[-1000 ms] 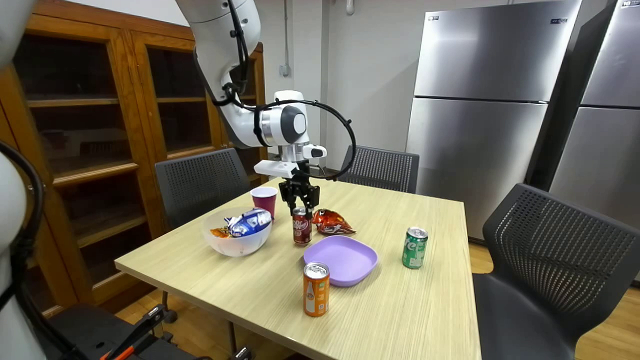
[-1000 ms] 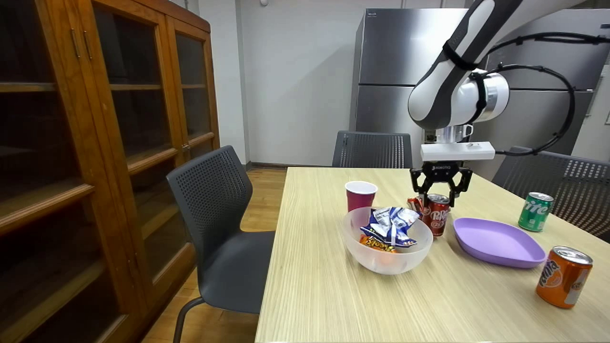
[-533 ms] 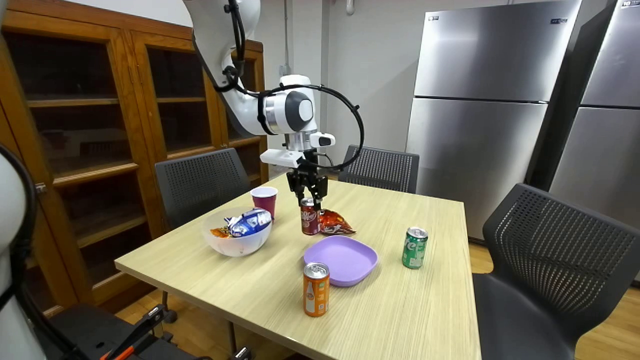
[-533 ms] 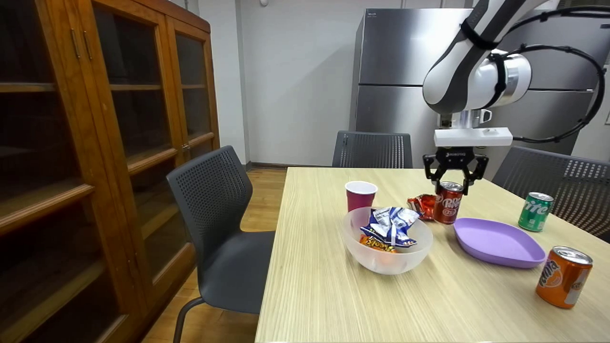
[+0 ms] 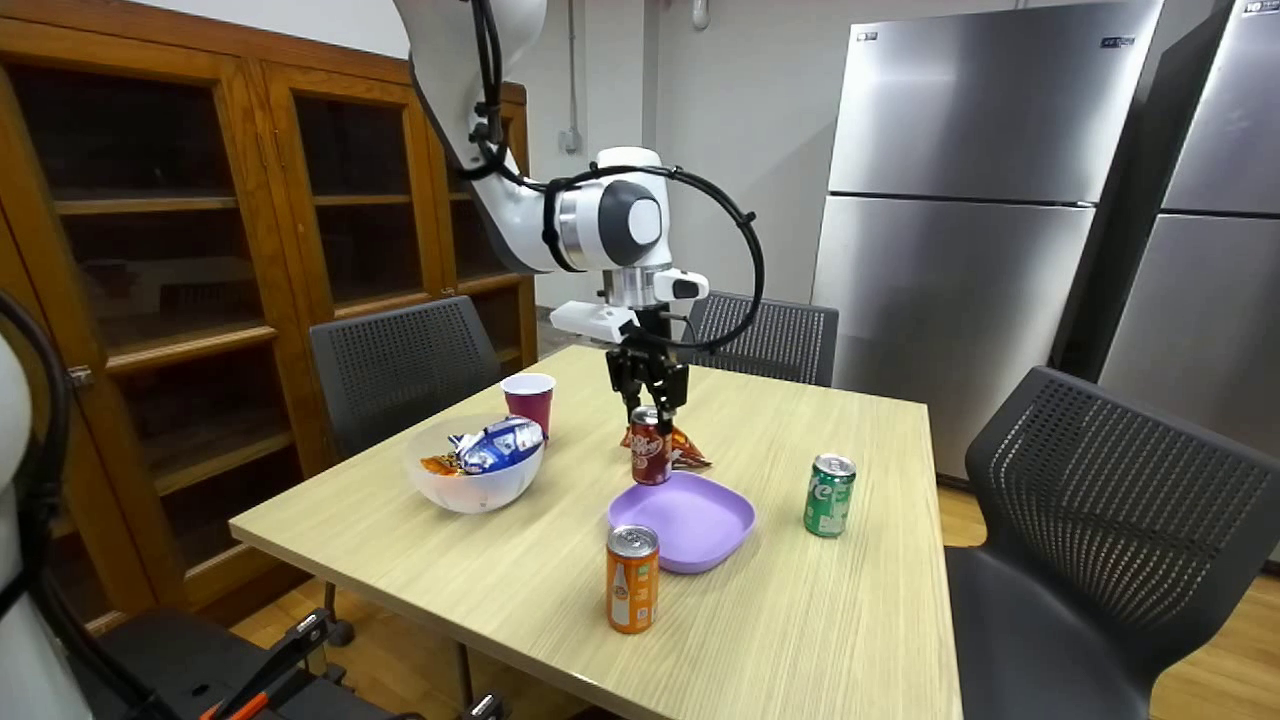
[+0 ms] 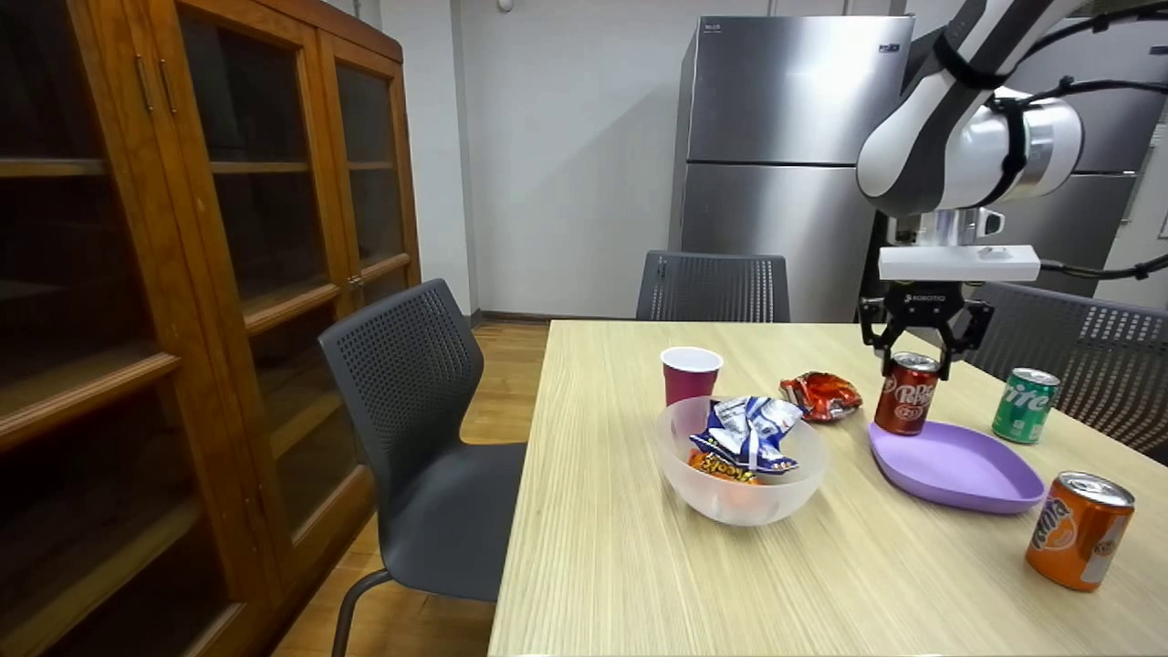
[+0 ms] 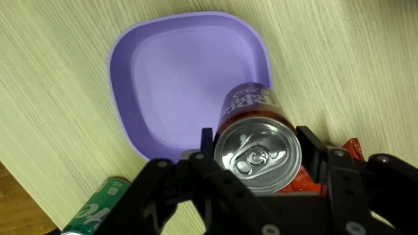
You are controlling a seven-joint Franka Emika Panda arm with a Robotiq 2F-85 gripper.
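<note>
Soda can (image 6: 906,397) upright in the tool's (image 6: 916,368) grip, near purple plate (image 6: 963,464)

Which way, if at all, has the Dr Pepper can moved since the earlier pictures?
Yes: in both exterior views, the Dr Pepper can, held by the gripper, has moved rightward, away from the frosted bowl, toward the purple plate.

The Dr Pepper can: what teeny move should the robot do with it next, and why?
Probably have the gripper shift the Dr Pepper can a little toward the middle of the purple plate: it's gripped on both sides, but in the wrist view it overlaps the plate's edge, not its middle. I can't tell whether its base touches the plate.
</note>
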